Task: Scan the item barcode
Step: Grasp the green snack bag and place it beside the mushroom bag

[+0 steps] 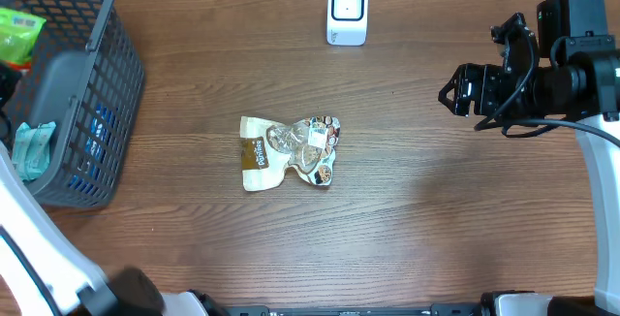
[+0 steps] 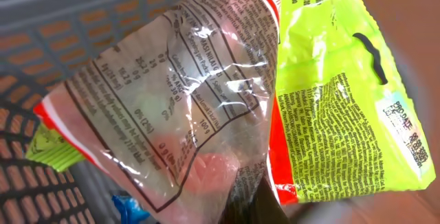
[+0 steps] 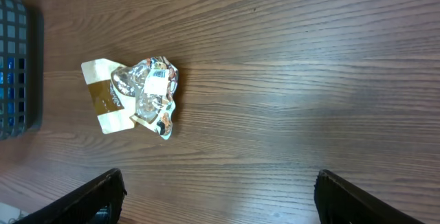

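We saw one green packet (image 2: 344, 93), clear printed film (image 2: 179, 100) lapped across it, close before the left wrist camera over the one basket (image 1: 87, 112). The left gripper, its fingers hidden, was clenched, on what we could not tell. One brown packet (image 1: 289, 151) lay mid-table, one scanner (image 1: 347, 11) stood at the far edge, and the right gripper (image 1: 451, 93) hung released and empty, well apart.

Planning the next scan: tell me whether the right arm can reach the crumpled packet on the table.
Probably yes: the right pincer is open, above bare table right of the packet, with nothing lying between them.
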### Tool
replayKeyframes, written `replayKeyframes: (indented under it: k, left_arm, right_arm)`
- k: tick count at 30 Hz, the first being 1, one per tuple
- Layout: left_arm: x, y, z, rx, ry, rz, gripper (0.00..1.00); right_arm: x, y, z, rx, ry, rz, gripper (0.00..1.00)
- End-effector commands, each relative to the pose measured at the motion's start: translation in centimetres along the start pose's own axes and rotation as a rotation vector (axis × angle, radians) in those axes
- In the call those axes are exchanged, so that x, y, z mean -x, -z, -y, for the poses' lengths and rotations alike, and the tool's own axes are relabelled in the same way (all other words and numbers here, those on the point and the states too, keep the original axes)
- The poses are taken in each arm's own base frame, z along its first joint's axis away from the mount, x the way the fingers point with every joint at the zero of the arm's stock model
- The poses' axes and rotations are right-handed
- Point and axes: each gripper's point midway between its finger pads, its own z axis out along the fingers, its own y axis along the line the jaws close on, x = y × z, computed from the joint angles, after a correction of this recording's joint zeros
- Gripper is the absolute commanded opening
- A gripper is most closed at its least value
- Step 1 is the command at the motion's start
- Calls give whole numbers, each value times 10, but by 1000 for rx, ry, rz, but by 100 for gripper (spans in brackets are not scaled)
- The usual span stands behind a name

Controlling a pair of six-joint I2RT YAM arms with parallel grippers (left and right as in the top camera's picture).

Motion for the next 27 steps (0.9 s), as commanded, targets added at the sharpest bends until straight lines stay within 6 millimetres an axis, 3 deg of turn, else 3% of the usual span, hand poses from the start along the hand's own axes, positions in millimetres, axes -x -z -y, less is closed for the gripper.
replayKeyframes:
  k: [1, 6, 15, 20, 27]
  left_arm:
    - [-3, 38, 28, -82, -88, 36, 4]
    - [-35, 69, 65, -173, -197, -7, 4]
    - [-139, 77, 151, -358, -487, -262, 4]
    - [-218, 64, 192, -418, -656, -438, 4]
    - [-335, 26, 223, -376, -846, -699, 4]
  right_arm:
    - [4, 7, -5, 12, 13, 26, 89]
    - [4, 7, -5, 12, 14, 27, 89]
    - [4, 7, -5, 12, 13, 27, 89]
    - [5, 7, -5, 12, 15, 29, 89]
    - [7, 7, -6, 13, 18, 38, 89]
